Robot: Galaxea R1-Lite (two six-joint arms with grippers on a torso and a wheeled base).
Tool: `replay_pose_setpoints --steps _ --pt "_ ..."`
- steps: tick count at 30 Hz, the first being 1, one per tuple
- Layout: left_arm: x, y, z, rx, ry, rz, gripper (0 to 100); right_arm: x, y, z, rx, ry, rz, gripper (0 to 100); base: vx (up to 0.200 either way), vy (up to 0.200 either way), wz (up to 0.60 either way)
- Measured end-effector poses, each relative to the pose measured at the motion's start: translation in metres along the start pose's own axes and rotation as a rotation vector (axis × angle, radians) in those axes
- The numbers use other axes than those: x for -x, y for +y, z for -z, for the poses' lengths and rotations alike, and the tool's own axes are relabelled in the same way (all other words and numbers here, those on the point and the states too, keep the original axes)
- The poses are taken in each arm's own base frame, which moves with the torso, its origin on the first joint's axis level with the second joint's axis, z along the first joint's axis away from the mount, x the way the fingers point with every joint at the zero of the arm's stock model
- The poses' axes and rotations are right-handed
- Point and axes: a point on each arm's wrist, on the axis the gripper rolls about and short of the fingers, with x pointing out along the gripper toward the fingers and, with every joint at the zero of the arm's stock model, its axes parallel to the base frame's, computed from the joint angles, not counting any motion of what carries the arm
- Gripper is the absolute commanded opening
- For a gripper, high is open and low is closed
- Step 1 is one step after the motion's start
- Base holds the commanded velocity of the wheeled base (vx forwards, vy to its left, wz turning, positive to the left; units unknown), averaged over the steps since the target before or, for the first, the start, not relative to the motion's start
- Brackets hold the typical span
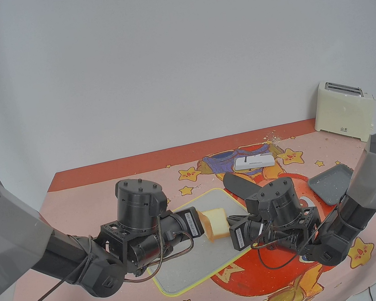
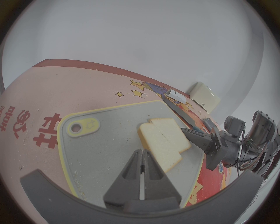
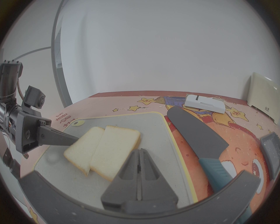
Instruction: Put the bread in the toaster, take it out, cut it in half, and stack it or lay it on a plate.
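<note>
2 halves of bread point(image 1: 214, 222) lie just below the head view's centre, on the grey cutting board point(image 1: 192, 262), touching along the cut and a little offset from each other. So the cutting looks done, with plating left to do. The left gripper point(image 2: 142, 152) comes in from the left of the frame and the right gripper point(image 3: 138, 154) from the right. Each has its 2 fingers pressed together on nothing, and the tips meet the bread's opposite edges. I judge they are placed this way to nudge or square the halves between them, not to lift them. The knife point(image 1: 239, 187) lies on the table just right of the board, set down with its blade toward the upper part of the frame. The grey plate point(image 1: 331, 184) sits bare further right, near the arm that would carry the bread. The toaster point(image 1: 343, 110) stands at the upper right, and a white box point(image 1: 254, 162) rests above the knife.
</note>
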Motion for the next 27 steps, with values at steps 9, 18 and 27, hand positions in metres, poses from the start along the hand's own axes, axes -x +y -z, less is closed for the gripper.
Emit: replay_pose_setpoints --steps 9,18,27 --pt "-0.020 -0.008 -0.002 -0.007 -0.008 0.021 0 0.001 -0.002 -0.003 -0.004 -0.005 0.004 0 0.000 0.000 0.00" --pt "-0.031 -0.010 0.002 -0.011 0.001 0.021 0 0.003 -0.003 -0.004 -0.006 -0.010 0.005 0 0.000 0.000 0.00" --pt "0.005 0.005 0.008 -0.008 0.056 -0.034 0 0.002 -0.003 -0.004 -0.006 -0.011 0.006 0 0.000 0.000 0.00"
